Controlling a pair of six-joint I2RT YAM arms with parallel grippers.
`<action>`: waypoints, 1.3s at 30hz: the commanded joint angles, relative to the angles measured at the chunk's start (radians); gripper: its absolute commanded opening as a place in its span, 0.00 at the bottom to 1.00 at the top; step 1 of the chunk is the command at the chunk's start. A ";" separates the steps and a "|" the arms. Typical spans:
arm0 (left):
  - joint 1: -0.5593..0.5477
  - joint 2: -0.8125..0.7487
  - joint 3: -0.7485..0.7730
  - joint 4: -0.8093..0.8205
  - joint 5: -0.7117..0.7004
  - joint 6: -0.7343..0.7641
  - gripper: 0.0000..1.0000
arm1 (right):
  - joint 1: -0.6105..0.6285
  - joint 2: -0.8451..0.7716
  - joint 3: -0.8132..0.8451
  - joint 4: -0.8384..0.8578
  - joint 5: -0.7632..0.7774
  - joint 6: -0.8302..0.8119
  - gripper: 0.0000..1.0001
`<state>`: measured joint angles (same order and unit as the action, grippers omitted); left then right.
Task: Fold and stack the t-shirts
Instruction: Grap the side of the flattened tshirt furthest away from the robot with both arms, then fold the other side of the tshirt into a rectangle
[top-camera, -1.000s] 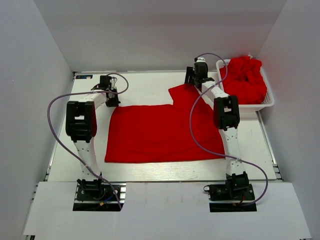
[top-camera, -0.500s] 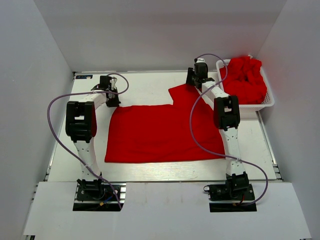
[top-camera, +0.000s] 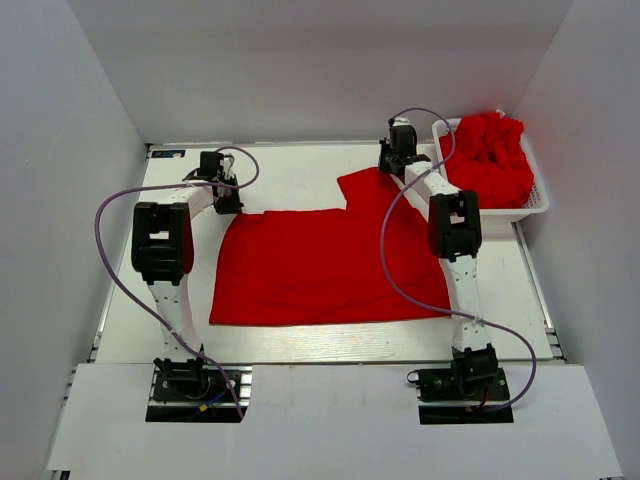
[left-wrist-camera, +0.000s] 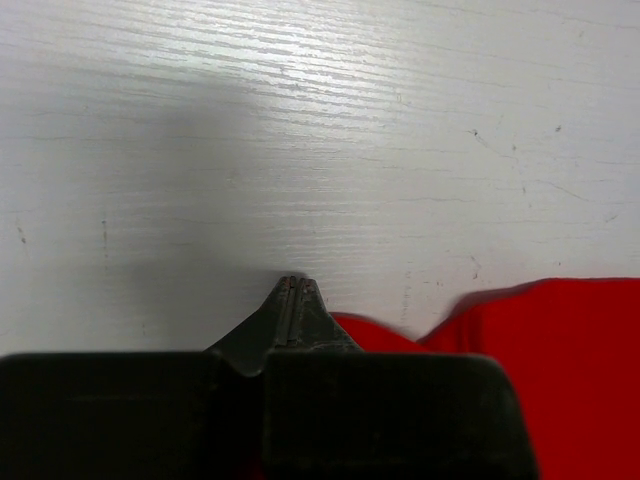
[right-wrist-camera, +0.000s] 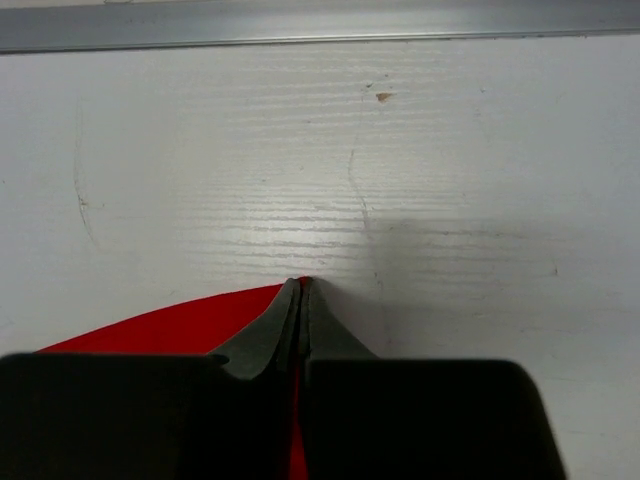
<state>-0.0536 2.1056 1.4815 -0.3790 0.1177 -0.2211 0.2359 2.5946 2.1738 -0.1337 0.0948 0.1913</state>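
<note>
One red t-shirt (top-camera: 320, 265) lies spread flat on the white table, a sleeve pointing to the far right. My left gripper (top-camera: 224, 203) is shut at the shirt's far left corner. In the left wrist view its fingertips (left-wrist-camera: 293, 285) are pressed together and red cloth (left-wrist-camera: 570, 350) bunches up against them. My right gripper (top-camera: 386, 167) is at the tip of the far sleeve. Its jaws (right-wrist-camera: 302, 285) are shut, with a strip of red cloth (right-wrist-camera: 160, 330) showing between them. More red t-shirts (top-camera: 490, 155) are heaped in the basket.
A white slatted basket (top-camera: 500, 213) stands at the far right of the table, close to the right arm's elbow. White walls enclose the table on three sides. Bare table (top-camera: 290, 175) lies beyond the shirt and a metal rail (right-wrist-camera: 320, 25) runs along the far edge.
The right gripper has closed on the sleeve's edge, and its wrist has shifted slightly to the right. The left arm and the shirt's body have not moved.
</note>
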 joint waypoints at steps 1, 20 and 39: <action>-0.003 -0.006 0.014 0.019 0.048 0.008 0.00 | 0.000 -0.093 -0.041 -0.023 0.000 -0.023 0.00; -0.022 -0.225 -0.141 0.037 0.002 -0.032 0.00 | 0.002 -0.896 -0.995 0.310 -0.007 0.023 0.00; -0.022 -0.463 -0.383 0.078 -0.055 -0.064 0.00 | 0.003 -1.444 -1.365 0.085 0.068 0.080 0.00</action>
<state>-0.0723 1.7119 1.1267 -0.3256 0.0814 -0.2718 0.2371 1.2129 0.8207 0.0223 0.1253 0.2653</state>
